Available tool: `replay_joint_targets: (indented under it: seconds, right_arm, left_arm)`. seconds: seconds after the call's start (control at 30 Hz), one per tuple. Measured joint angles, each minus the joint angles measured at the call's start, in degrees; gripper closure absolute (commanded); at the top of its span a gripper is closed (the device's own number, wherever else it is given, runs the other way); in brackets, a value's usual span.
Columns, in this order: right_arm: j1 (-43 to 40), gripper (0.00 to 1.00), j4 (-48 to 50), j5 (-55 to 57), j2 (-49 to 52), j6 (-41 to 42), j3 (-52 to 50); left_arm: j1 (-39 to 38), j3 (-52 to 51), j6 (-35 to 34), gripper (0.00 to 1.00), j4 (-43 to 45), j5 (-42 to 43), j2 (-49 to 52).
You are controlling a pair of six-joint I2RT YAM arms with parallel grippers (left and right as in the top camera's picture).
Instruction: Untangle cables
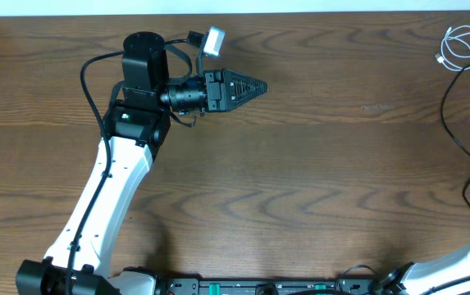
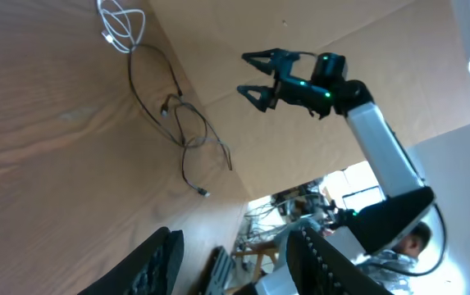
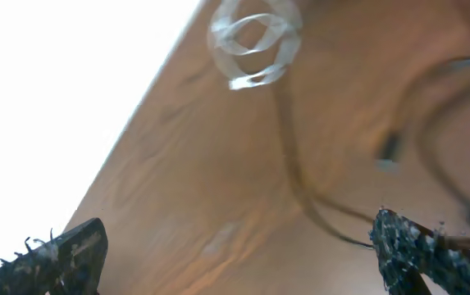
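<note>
The left pincer (image 1: 259, 84) is hovering over the brown wooden tabletop (image 1: 300, 180), partly apart and empty; the right pincer (image 2: 244, 74) is gaping wide. The coiled thin white cable (image 1: 467, 45) and thin black cable (image 1: 446, 115) are lying at its far right edge.

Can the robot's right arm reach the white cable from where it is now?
Probably yes. The right gripper hangs open and empty in the air on that side, and the white cable lies uncovered on the table ahead of it. Only the black cable trails close by.

Left end effector (image 1: 261, 85) seemingly half-spread
</note>
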Motion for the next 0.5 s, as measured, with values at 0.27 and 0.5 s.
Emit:
replay_joint_targets:
  seconds: [0.27,0.5]
  right_arm:
    - [11.5,0.01,-2.47,-9.4,-5.31,-8.76,0.0]
    - [27.41,0.01,-4.96,-0.68,-7.52,-11.82,0.0]
  left_arm:
    - [0.0,0.02,12.5,0.36,-8.0,-7.26,0.0]
    - [0.0,0.0,14.86,0.18,-26.49,-36.15,0.0]
